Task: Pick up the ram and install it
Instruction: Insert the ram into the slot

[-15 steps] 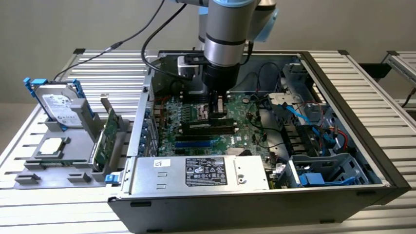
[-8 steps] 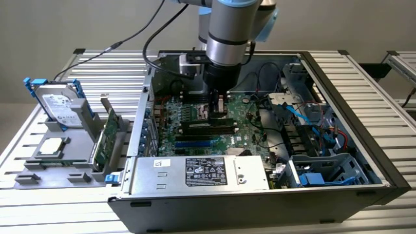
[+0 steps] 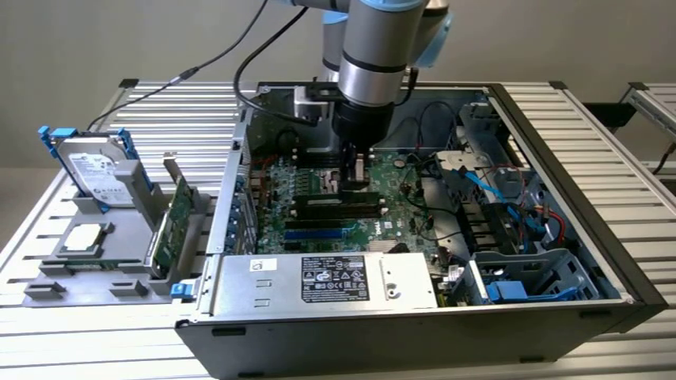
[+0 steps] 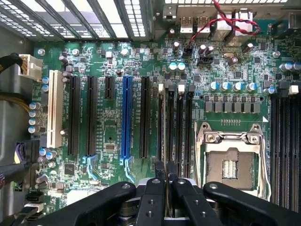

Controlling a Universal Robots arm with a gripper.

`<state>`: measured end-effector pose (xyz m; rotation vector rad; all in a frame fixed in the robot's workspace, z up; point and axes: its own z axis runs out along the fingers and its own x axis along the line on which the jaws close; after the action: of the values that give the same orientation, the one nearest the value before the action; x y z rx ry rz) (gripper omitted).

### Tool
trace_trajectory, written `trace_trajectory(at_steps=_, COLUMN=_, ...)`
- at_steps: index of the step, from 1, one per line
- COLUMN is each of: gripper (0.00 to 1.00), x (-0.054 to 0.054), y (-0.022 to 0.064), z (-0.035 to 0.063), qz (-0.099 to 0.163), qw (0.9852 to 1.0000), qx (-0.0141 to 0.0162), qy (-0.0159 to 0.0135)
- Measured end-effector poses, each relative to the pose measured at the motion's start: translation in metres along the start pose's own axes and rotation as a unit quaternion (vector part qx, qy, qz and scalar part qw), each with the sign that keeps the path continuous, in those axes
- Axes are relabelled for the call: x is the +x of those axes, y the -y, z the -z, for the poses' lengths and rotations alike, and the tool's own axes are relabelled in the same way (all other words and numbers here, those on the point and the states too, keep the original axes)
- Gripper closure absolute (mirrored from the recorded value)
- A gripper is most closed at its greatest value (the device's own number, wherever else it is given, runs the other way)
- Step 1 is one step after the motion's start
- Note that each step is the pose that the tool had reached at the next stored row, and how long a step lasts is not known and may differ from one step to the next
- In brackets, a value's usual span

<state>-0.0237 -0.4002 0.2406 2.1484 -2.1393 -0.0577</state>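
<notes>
A plain pale wall stands behind the ribbed metal table; light is even.

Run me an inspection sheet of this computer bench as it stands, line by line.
Surface: slatted aluminium table carrying an open black computer case.
Job's things: thin green ram stick, edge-on in the claw, above the long black memory slots beside the metal-framed processor socket.
Clutter: grey holder tray with a silver hard drive and a large green expansion card.
Grippers: black claw closed on the stick.
Cables: black cable off the arm; blue cables inside the case.
Surroundings: second slatted table at the exterior view's right.
</notes>
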Motion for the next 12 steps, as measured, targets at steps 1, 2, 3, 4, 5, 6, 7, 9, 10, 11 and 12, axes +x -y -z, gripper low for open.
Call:
trace_trajectory(at_steps=1, gripper=0.87, x=-0.0002, y=0.0010, z=0.0001, qz=-0.002, qw=1.0000, qx=-0.0001, qy=0.0001)
trace_trajectory(at_steps=2, gripper=0.87, x=-0.0003, y=0.0018, z=0.0002, qz=-0.004, qw=1.0000, qx=-0.0002, qy=0.0002)
trace_trajectory(at_steps=3, gripper=0.87, x=-0.0003, y=0.0026, z=0.0003, qz=-0.005, qw=1.0000, qx=-0.0003, qy=0.0004)
trace_trajectory(at_steps=4, gripper=0.87, x=-0.0003, y=0.0036, z=0.0004, qz=-0.006, qw=1.0000, qx=-0.0007, qy=0.0004)
trace_trajectory(at_steps=5, gripper=0.87, x=-0.0003, y=0.0048, z=0.0005, qz=-0.007, qw=1.0000, qx=-0.0016, qy=0.0005)
trace_trajectory(at_steps=6, gripper=0.87, x=-0.0003, y=0.0059, z=0.0006, qz=-0.007, qw=1.0000, qx=-0.0028, qy=0.0003)
trace_trajectory(at_steps=7, gripper=0.87, x=-0.0003, y=0.0071, z=0.0008, qz=-0.007, qw=1.0000, qx=-0.0038, qy=0.0000)
trace_trajectory(at_steps=9, gripper=0.87, x=-0.0003, y=0.0079, z=0.0007, qz=-0.008, qw=1.0000, qx=-0.0048, qy=-0.0011)
trace_trajectory(at_steps=10, gripper=0.87, x=-0.0002, y=0.0078, z=0.0006, qz=-0.008, qw=1.0000, qx=-0.0051, qy=-0.0020)
trace_trajectory(at_steps=11, gripper=0.87, x=-0.0001, y=0.0078, z=0.0006, qz=-0.008, qw=1.0000, qx=-0.0052, qy=-0.0027)
trace_trajectory(at_steps=12, gripper=0.87, x=0.0000, y=0.0078, z=0.0005, qz=-0.008, qw=1.0000, qx=-0.0054, qy=-0.0031)
